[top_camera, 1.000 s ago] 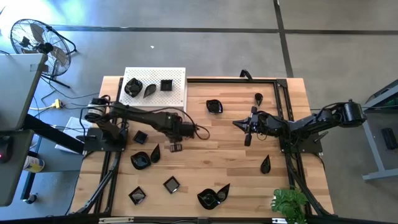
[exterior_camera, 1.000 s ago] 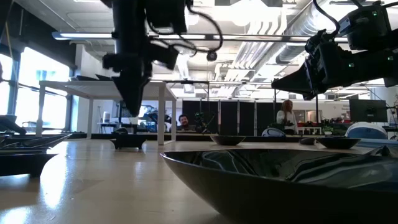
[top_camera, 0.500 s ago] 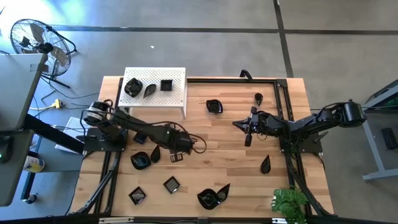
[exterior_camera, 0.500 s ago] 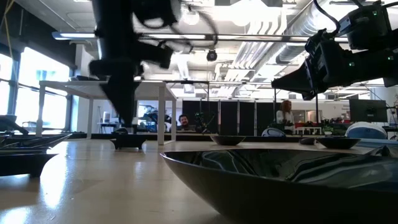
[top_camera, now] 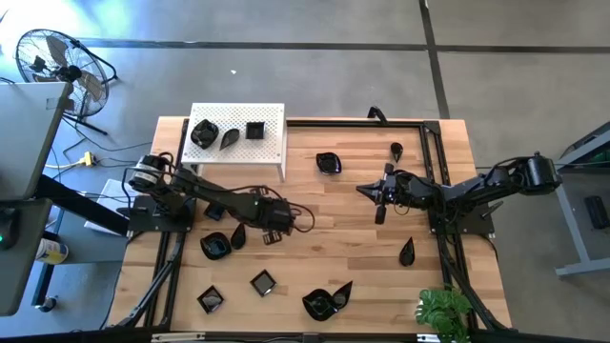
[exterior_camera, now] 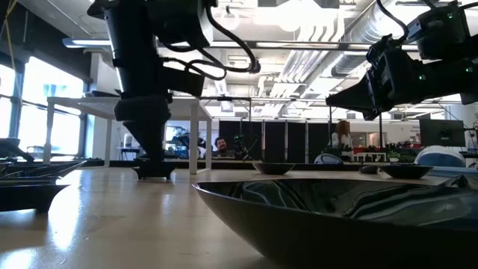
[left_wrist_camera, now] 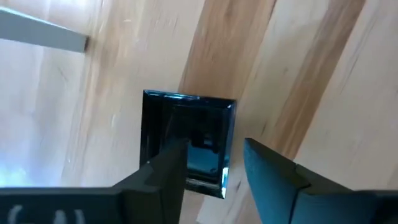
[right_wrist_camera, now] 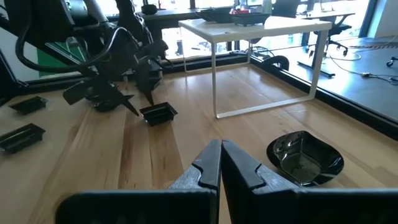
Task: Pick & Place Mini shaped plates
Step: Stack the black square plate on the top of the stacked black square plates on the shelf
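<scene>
A small square black plate (left_wrist_camera: 186, 140) lies flat on the wooden table (top_camera: 353, 219), left of the middle. My left gripper (left_wrist_camera: 214, 149) is open just above it, pointing steeply down. One finger (left_wrist_camera: 171, 165) is over the plate's hollow and the other (left_wrist_camera: 267, 165) is outside its side wall. The high view shows the left gripper (top_camera: 271, 235) over the plate, and the right wrist view shows this plate (right_wrist_camera: 158, 113) under it. My right gripper (top_camera: 379, 195) is shut and held level above the table's middle right, with nothing in it. My left gripper comes from above with its fingers on either side of the square plate's side wall (left_wrist_camera: 229, 146). I cannot tell whether either finger touches the wall. The plate rests flat on the table.
A white perforated stand (top_camera: 272, 143) at the far left carries three black plates (top_camera: 202, 133). More black plates lie around the table: one far of the middle (top_camera: 328, 163), one at the near right (top_camera: 407, 252), several near the front left (top_camera: 214, 246). A potted plant (top_camera: 443, 310) stands at the near right corner.
My left gripper has moved toward the table's near edge and come down over the square plate, rolling a little as it went. My right arm has kept still.
</scene>
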